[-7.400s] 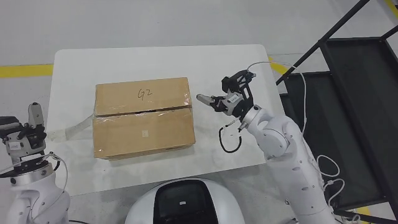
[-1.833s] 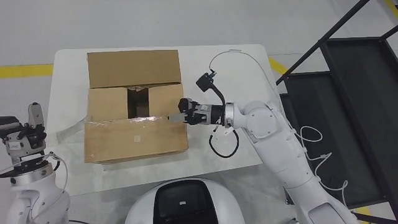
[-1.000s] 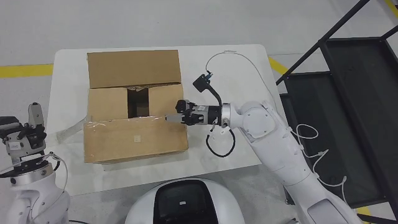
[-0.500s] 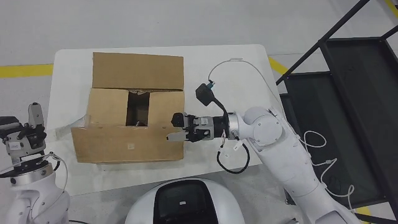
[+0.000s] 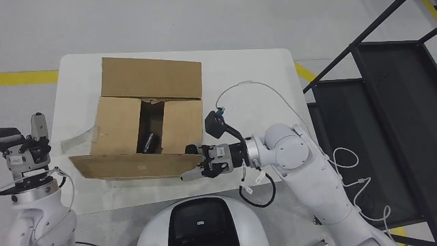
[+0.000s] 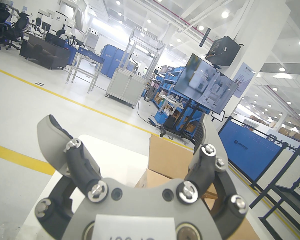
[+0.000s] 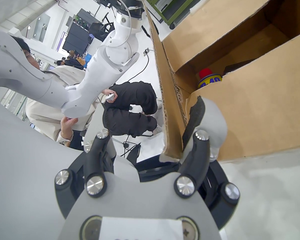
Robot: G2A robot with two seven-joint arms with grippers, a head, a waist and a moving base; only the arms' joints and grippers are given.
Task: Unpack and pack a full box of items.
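Box [image 5: 117, 116] contents mostly hidden; can [image 7: 210, 79] partly vis.

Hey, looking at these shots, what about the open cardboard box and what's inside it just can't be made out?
- Most of the box interior: top view, two inner flaps cover it.
- The can: right wrist view, only its red cap and label top show above the box's edge.
- Dark item beside the can: right wrist view, in shadow, unidentifiable.

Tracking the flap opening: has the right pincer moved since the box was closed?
Yes. The right pincer has shifted from beside the box toward the near edge of the table, now at the raised front flap.
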